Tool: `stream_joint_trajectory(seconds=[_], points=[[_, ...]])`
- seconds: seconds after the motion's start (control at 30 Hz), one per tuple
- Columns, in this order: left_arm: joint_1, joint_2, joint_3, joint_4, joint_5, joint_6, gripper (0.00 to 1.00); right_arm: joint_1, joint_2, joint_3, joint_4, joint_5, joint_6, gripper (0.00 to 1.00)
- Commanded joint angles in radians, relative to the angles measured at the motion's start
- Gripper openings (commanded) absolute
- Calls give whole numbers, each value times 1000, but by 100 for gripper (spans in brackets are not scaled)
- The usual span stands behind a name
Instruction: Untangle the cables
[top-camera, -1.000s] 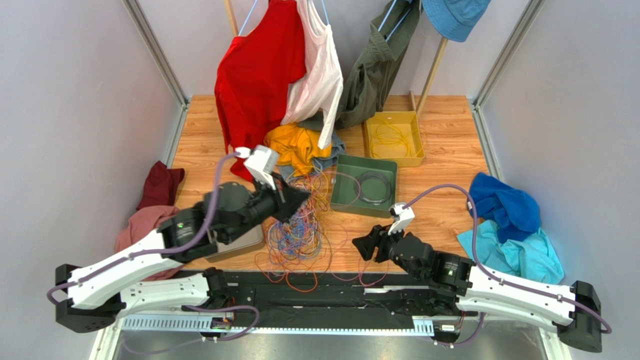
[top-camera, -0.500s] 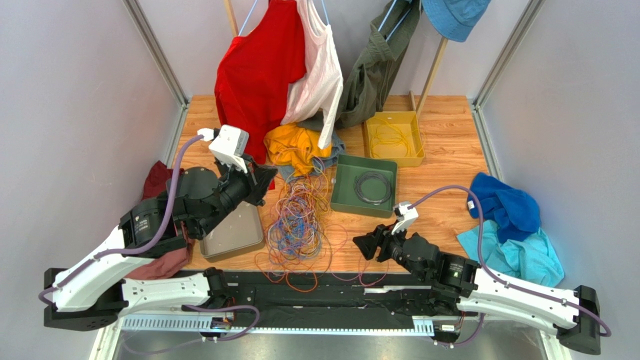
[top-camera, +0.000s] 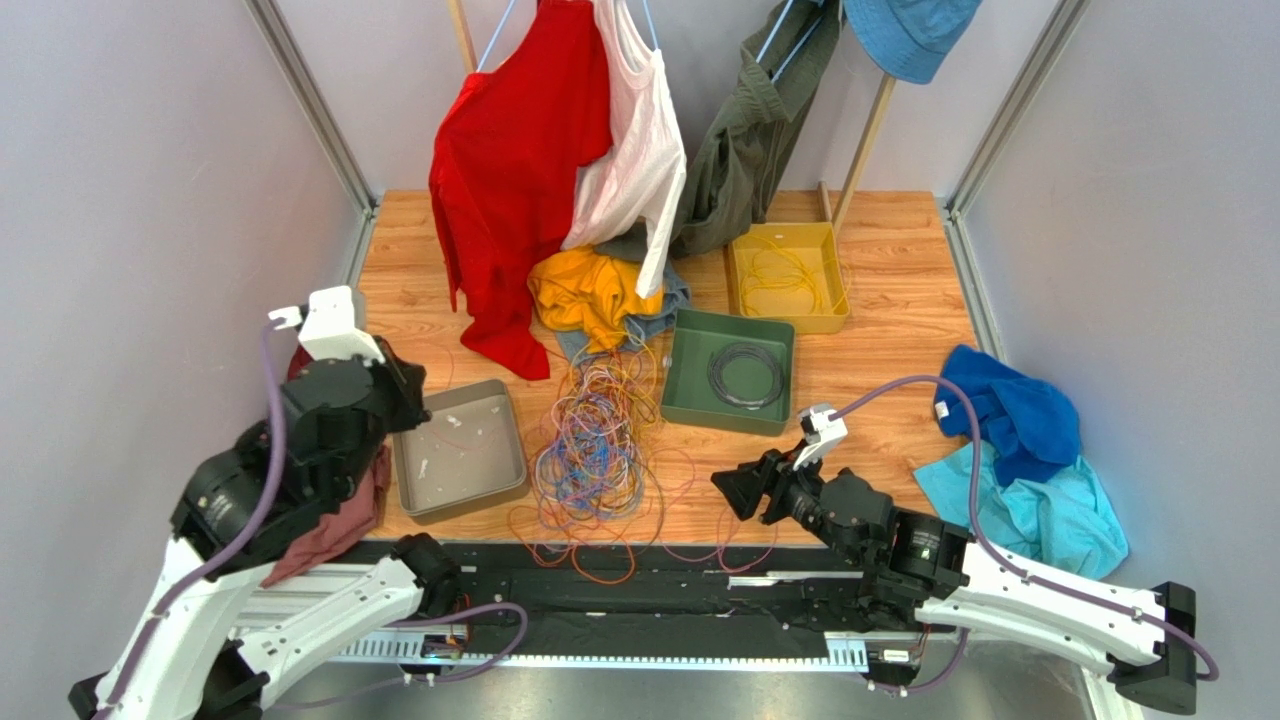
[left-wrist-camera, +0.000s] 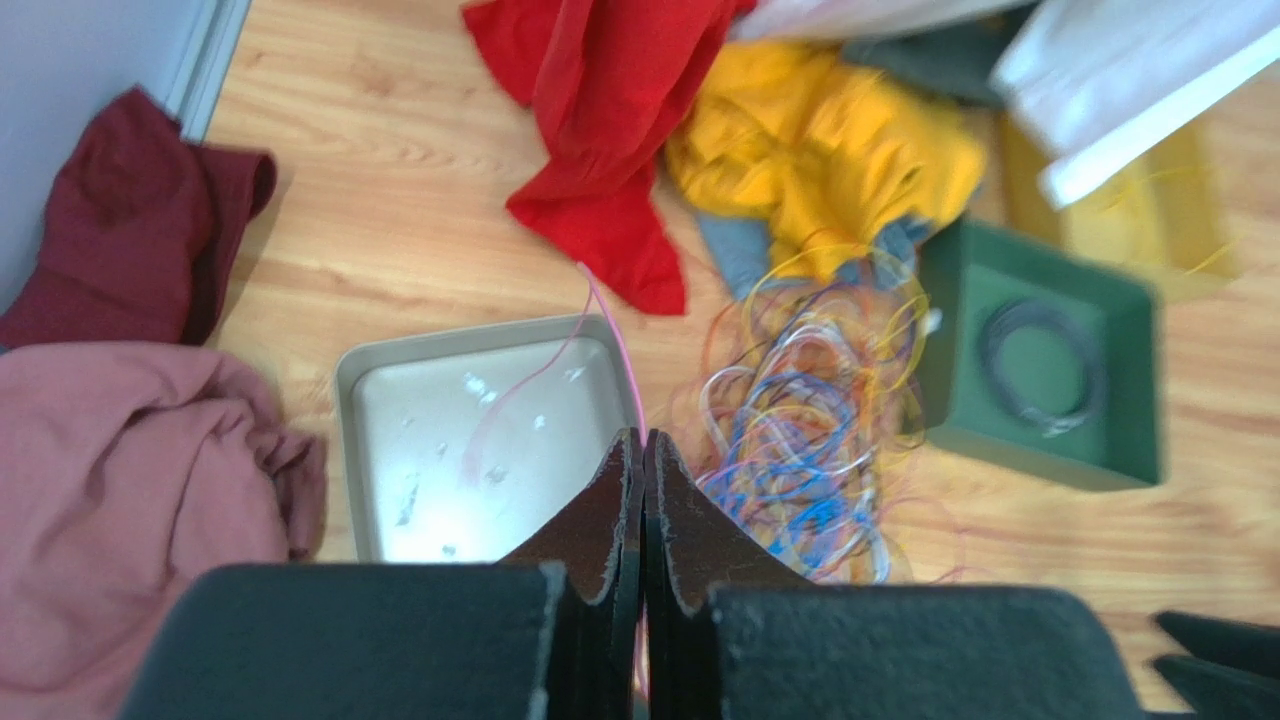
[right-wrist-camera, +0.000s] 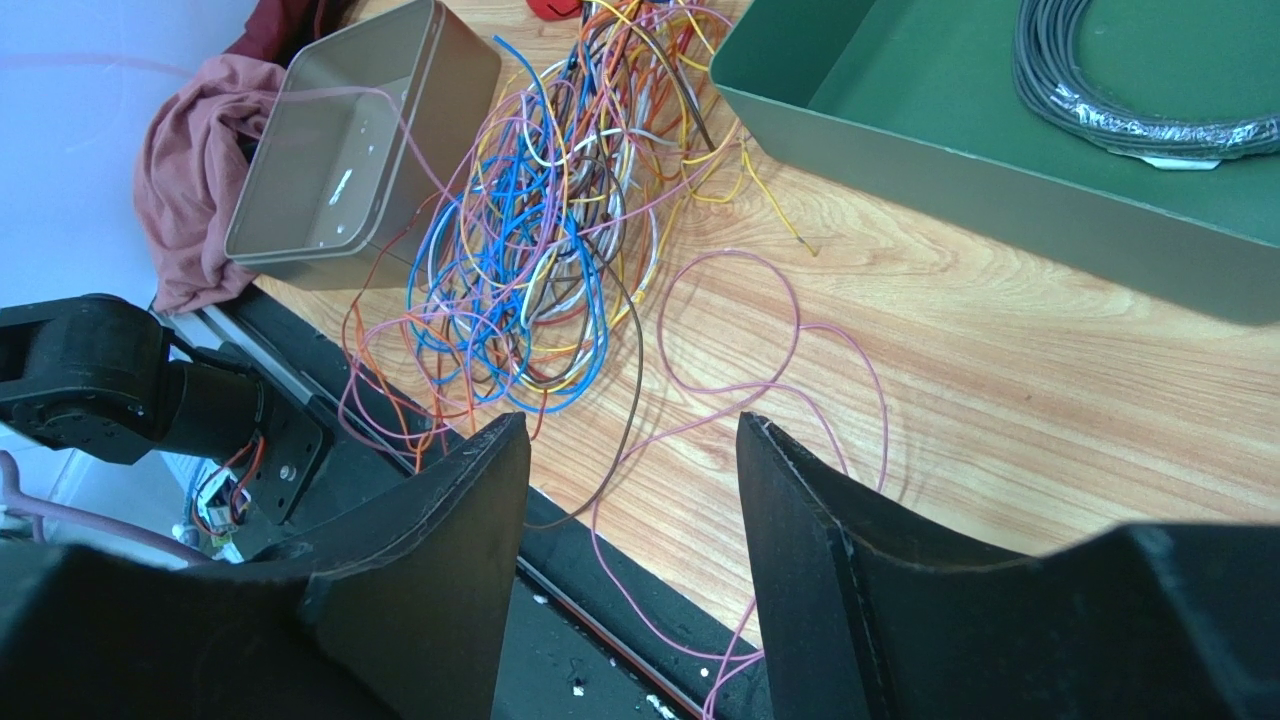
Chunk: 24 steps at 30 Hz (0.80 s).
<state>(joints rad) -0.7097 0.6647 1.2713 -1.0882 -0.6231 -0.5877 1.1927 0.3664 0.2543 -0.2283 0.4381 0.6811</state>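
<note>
The cables lie in a tangled heap of blue, orange, purple, yellow and white wires on the wooden table between the two arms. They also show in the left wrist view and the right wrist view. My left gripper is raised by the grey tray's left side. In the left wrist view it is shut on a thin pink cable that runs off over the tray. My right gripper is open and empty in the right wrist view, low over loose purple loops at the heap's near right.
A grey tray stands left of the heap. A green tray holds a dark coil. A yellow tray is behind it. Red, white and olive clothes hang at the back, a yellow garment lies behind the heap, and cloths lie at both sides.
My left arm has swung left, from above the heap to the grey tray's left side, drawing the pink cable with it. The right gripper has barely shifted.
</note>
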Motion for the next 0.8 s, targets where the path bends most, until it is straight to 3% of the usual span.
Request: stream_joint_trajectory(seconds=[0.0, 0.23, 0.33, 0.43, 0.63, 0.77], points=[[6, 68, 175, 40, 39, 6, 0, 5, 8, -3, 17, 16, -20, 57], [6, 256, 646, 34, 56, 100, 0, 5, -14, -4, -2, 19, -14, 57], [6, 305, 750, 59, 98, 126, 0, 7, -12, -3, 20, 4, -29, 57], [6, 357, 813, 68, 183, 134, 0, 5, 25, -6, 152, -71, -73, 59], [6, 432, 870, 83, 299, 118, 0, 5, 267, -1, 537, -252, -158, 64], [6, 461, 893, 79, 329, 118, 0, 5, 576, 126, 604, -369, -170, 68]])
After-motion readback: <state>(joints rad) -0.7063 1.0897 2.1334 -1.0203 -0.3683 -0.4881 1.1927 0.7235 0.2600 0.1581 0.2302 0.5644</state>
